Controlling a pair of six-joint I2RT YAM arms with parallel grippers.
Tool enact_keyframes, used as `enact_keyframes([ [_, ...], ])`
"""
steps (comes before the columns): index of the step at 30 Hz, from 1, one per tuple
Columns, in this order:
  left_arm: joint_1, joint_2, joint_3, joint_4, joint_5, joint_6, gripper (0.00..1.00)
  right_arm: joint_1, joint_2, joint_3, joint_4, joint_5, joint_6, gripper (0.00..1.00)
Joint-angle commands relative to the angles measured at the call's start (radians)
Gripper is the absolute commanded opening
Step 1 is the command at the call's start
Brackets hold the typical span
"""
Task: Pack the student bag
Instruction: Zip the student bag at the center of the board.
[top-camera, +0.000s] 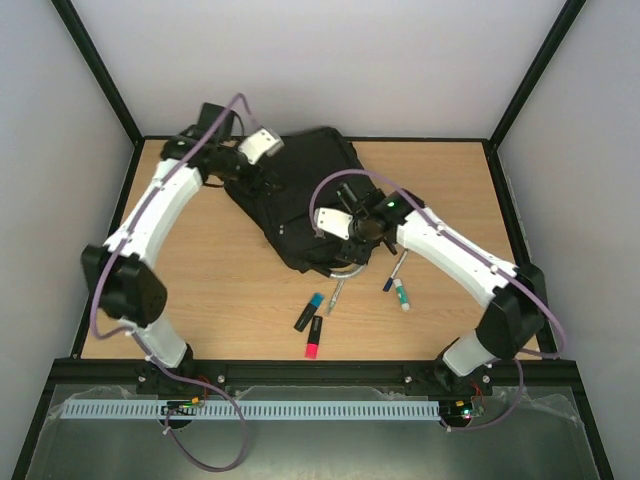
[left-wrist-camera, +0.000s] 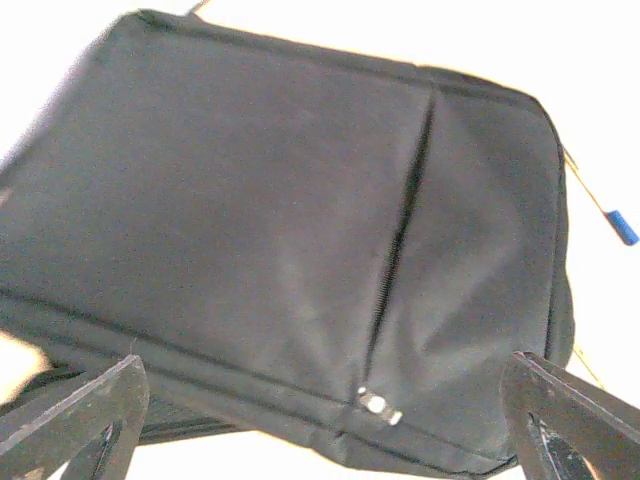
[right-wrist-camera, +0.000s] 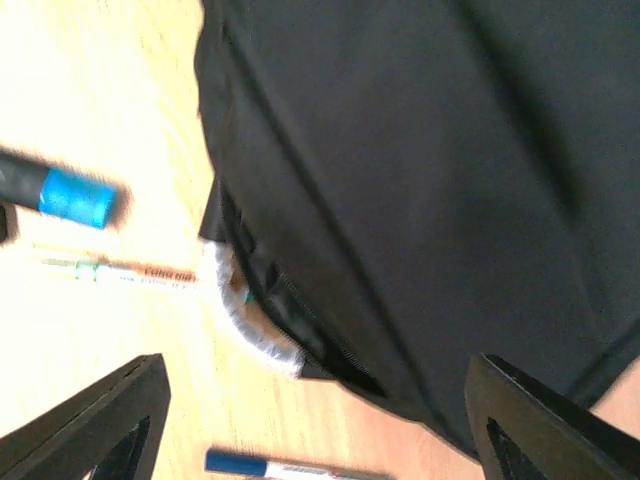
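A scatter of pens lay on a wooden table (top-camera: 220, 300), just on the arm-base side of the right gripper (top-camera: 348, 240). They were a black marker with a blue cap (top-camera: 308, 312), a black highlighter with a pink-red end (top-camera: 314, 337) close beside it, a thin pale pen (top-camera: 335, 294), a pen with a dark blue cap (top-camera: 392, 274) and a white marker with a teal cap (top-camera: 401, 294). The last two lay beneath the right forearm. None touched either gripper. The student bag (top-camera: 305, 175), a large black fabric backpack, lay flat on the table directly under both grippers and stretched from one to the other. Its grey looped handle (right-wrist-camera: 250, 335) curled out from the edge nearest the right gripper, next to the thin pen. The left gripper (top-camera: 252, 178) hung over the bag's far end with its jaws wide apart and nothing between them. From its wrist camera, smooth, slightly creased cloth filled the view, crossed by one zip line ending in a small silver zip pull (left-wrist-camera: 378, 405). The right gripper's jaws also stood apart and empty, with its dark fingers (right-wrist-camera: 110, 420) framing the bag's edge and the bare wood beside it.
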Motion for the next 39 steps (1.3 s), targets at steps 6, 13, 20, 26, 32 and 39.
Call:
enact_keyframes([
  [6, 0.197, -0.207, -0.123, 0.072, -0.164, -0.313, 1.0, -0.016, -0.13, 0.148, 0.19, -0.01, 0.266, 0.99],
  [13, 0.271, -0.31, -0.437, 0.223, -0.061, -0.334, 1.0, -0.115, 0.132, 0.399, 0.109, -0.135, 0.482, 1.0],
  [20, 0.361, -0.411, -0.729, 0.425, -0.829, -0.816, 0.99, -0.123, 0.333, 0.507, 0.1, -0.21, 0.49, 0.96],
  [26, 0.692, -0.33, -0.851, 0.431, -0.416, -0.892, 0.99, -0.123, 0.434, 0.577, 0.099, -0.254, 0.516, 0.95],
  [32, 0.673, -0.425, -0.95, 0.49, -0.189, -0.806, 0.99, -0.123, 0.469, 0.598, 0.108, -0.264, 0.528, 0.95],
  [39, 0.548, -0.559, -0.945, 0.479, -0.326, -0.672, 0.99, -0.123, 0.497, 0.625, 0.107, -0.269, 0.526, 0.95],
])
